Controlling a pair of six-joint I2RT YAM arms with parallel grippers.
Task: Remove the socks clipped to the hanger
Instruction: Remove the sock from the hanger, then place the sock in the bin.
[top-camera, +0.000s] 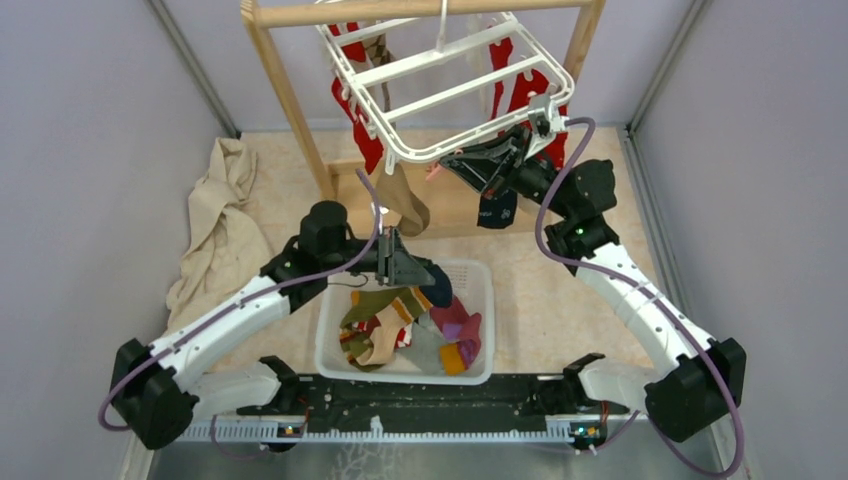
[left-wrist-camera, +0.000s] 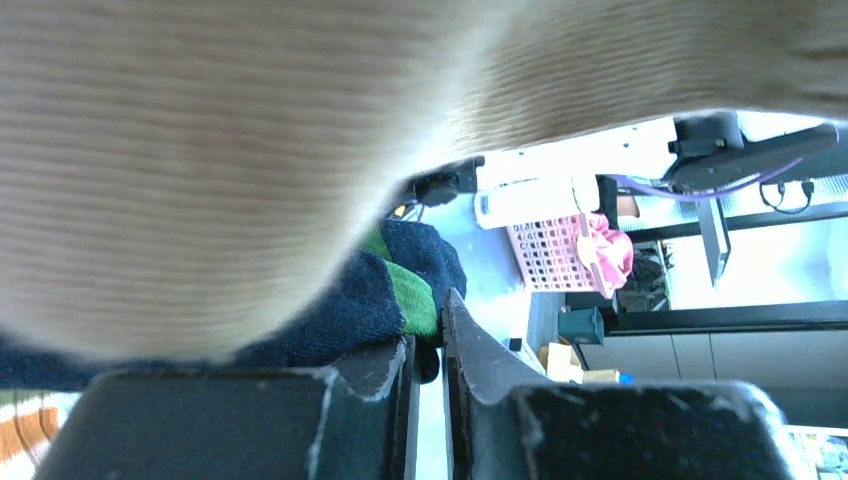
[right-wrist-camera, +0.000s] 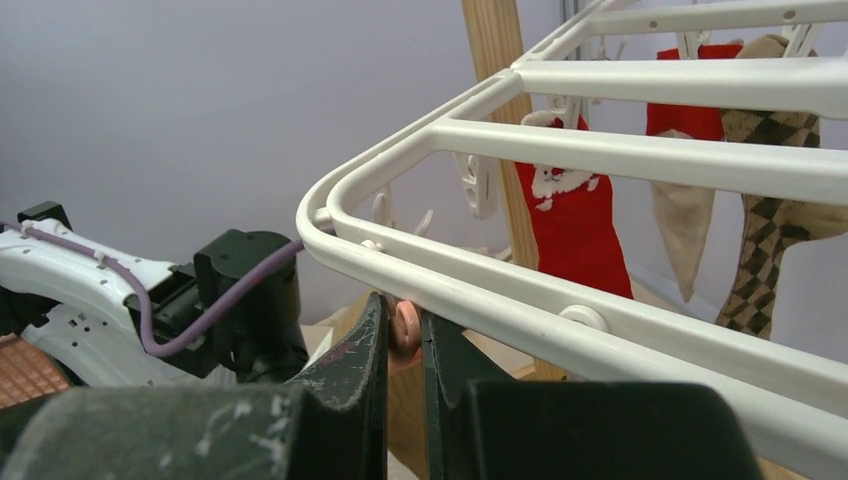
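Observation:
The white slatted hanger (top-camera: 450, 75) (right-wrist-camera: 600, 150) hangs tilted from a wooden frame. Red socks (top-camera: 360, 140) (right-wrist-camera: 575, 230), an argyle brown sock (right-wrist-camera: 760, 250) and a dark sock (top-camera: 497, 210) are still clipped to it. A tan sock (top-camera: 405, 200) dangles from its near edge and fills the top of the left wrist view (left-wrist-camera: 200, 150). My right gripper (top-camera: 447, 160) (right-wrist-camera: 403, 320) is under the hanger's near rim, shut on a small pink clip (right-wrist-camera: 406, 330). My left gripper (top-camera: 420, 272) (left-wrist-camera: 430, 320) is over the basket, jaws almost together, with a navy and green sock (left-wrist-camera: 330, 310) caught at the tips.
A white mesh basket (top-camera: 480, 275) between the arms holds several loose socks. The wooden frame's left post (top-camera: 290, 100) stands just left of the hanger. A beige cloth (top-camera: 220, 220) lies crumpled on the floor at the left. Grey walls close in on both sides.

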